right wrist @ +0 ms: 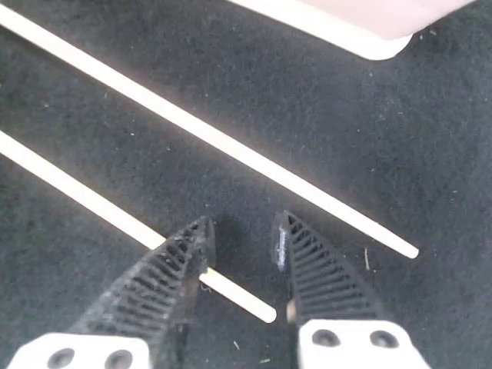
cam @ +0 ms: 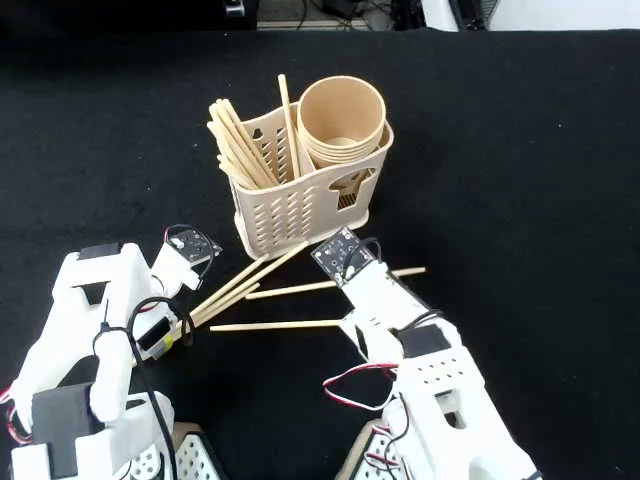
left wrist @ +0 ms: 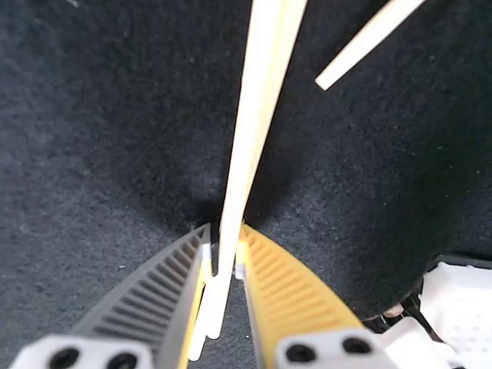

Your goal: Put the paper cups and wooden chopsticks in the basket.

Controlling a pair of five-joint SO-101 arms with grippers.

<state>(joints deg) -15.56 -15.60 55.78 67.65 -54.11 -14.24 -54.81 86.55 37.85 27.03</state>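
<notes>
The beige slotted basket (cam: 300, 205) stands mid-table with stacked paper cups (cam: 340, 120) in one compartment and several wooden chopsticks (cam: 240, 145) in the other. Three chopsticks (cam: 245, 280) lie slanting from the basket's foot toward the left arm. My left gripper (cam: 180, 328) (left wrist: 223, 238) is shut on their near ends. Two single chopsticks (cam: 335, 284) (cam: 275, 325) lie in front of the basket. My right gripper (cam: 352, 330) (right wrist: 242, 231) is open just above the cloth, with the end of one chopstick (right wrist: 84, 196) under one finger. The other single chopstick (right wrist: 231, 146) lies beyond it.
The table is covered in black cloth (cam: 520, 200). The basket's base (right wrist: 346, 31) sits close beyond the right gripper. Another chopstick's end (left wrist: 369, 38) lies beside the held chopsticks. Both white arm bodies crowd the near edge.
</notes>
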